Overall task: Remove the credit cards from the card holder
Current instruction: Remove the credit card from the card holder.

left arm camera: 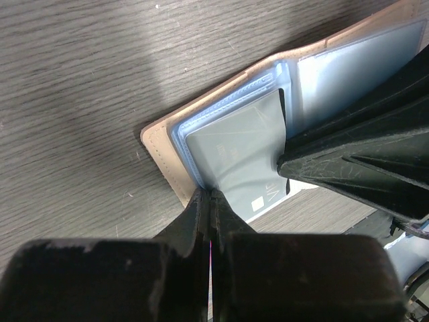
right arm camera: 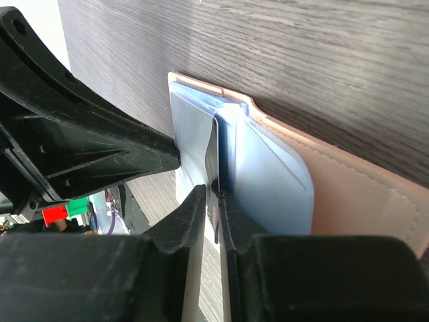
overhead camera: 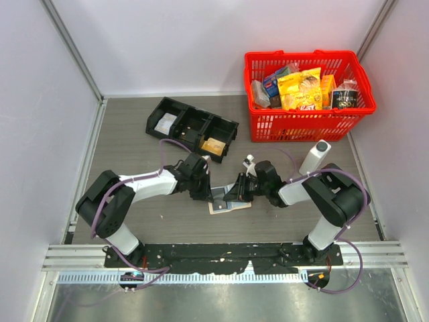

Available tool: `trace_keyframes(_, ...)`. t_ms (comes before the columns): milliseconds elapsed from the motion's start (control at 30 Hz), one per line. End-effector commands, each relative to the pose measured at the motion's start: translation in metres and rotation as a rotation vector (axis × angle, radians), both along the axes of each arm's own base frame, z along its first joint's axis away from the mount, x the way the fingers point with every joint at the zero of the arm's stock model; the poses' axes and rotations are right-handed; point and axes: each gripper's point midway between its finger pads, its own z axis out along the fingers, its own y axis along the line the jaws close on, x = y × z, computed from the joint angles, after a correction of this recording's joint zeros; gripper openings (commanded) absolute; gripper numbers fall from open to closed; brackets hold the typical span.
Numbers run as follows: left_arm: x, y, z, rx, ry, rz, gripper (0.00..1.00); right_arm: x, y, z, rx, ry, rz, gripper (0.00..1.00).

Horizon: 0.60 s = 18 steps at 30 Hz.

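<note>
Left wrist: card holder [left arm camera: 161, 144] edge touches closed left fingers [left arm camera: 190, 225].

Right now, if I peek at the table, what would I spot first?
Probably the bright red basket, stuffed with snack packets, at the far right. Next, in the middle, the left gripper and right gripper pinch an open tan card holder, with a grey card showing inside.

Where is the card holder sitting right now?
Top view: the card holder lies open on the table, near centre, between the left gripper and right gripper, closer to the arm bases than the black tray.
</note>
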Motion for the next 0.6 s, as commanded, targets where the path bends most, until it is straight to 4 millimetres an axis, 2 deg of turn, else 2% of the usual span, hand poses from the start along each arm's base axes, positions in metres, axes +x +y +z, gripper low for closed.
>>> trace_keyframes(0,-0.007,0.008,-0.023,0.053,-0.014,-0.015,0.00,-0.008,0.018,0.022,0.091,-0.061,0.057,0.15)
trace_keyframes(167,-0.009,0.015,-0.027,0.077,-0.017,-0.004,0.00,-0.007,0.014,0.025,0.097,-0.073,0.052,0.01)
trace_keyframes(567,-0.010,0.022,-0.033,0.106,-0.011,0.004,0.00,-0.005,-0.008,0.018,0.041,-0.069,0.027,0.01)
